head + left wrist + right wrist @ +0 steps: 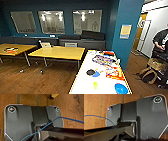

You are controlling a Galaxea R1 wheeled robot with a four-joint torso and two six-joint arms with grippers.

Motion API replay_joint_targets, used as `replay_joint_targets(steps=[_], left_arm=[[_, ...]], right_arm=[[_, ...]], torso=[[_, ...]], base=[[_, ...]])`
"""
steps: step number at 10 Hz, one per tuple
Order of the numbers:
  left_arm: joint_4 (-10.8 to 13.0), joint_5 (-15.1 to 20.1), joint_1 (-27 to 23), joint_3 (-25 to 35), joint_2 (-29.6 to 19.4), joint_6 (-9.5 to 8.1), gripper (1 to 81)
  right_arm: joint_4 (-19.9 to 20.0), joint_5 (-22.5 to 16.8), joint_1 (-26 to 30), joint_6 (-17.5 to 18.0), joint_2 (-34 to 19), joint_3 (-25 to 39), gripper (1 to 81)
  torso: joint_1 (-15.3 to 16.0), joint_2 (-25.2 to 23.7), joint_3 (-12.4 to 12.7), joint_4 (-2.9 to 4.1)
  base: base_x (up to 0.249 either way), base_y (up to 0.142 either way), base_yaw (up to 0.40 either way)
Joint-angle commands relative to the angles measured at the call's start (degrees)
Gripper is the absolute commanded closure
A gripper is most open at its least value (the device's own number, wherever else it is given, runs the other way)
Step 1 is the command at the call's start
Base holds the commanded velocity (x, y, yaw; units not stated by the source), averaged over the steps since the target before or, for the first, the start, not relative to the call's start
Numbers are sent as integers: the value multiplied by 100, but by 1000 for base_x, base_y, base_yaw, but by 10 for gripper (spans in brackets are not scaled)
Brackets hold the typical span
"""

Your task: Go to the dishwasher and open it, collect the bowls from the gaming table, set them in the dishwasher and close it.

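Note:
The gaming table (82,81) stretches away from me at lower centre-right in the head view, with a white top and a yellow edge. Colourful game boards (103,60) lie on it. On its near end sit a blue bowl (121,88), a dark bowl (90,72) with a smaller blue piece (96,74) beside it, and a small yellow-green cup (95,85). The dishwasher is out of view. Both wrist views look down past the robot's dark plate onto wooden floor (70,109).
Two yellow tables (58,52) (15,48) stand to the left on open wooden floor (37,80). A teal pillar (126,32) rises just right of the gaming table. Beyond it a person (161,40) stands by bags (150,73) on the floor.

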Motion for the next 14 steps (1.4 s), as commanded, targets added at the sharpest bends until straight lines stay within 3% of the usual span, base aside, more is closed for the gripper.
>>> replay_joint_targets(steps=[1,6,11,14], left_arm=[[-20,303,-260,75,-35,0,10],[-11,303,-269,75,-44,9,10],[-3,303,-260,75,-53,17,10],[-11,303,-261,75,-53,8,10]], right_arm=[[-64,-264,260,-25,-12,36,10],[15,-255,234,-17,23,36,10],[6,-247,234,-17,-3,36,10],[24,-246,251,-8,-169,331,10]], torso=[[0,0,0,0],[0,0,0,0],[2,-4,2,0],[11,2,-2,0]], base=[[0,0,0],[0,0,0],[137,0,0],[0,0,0]])
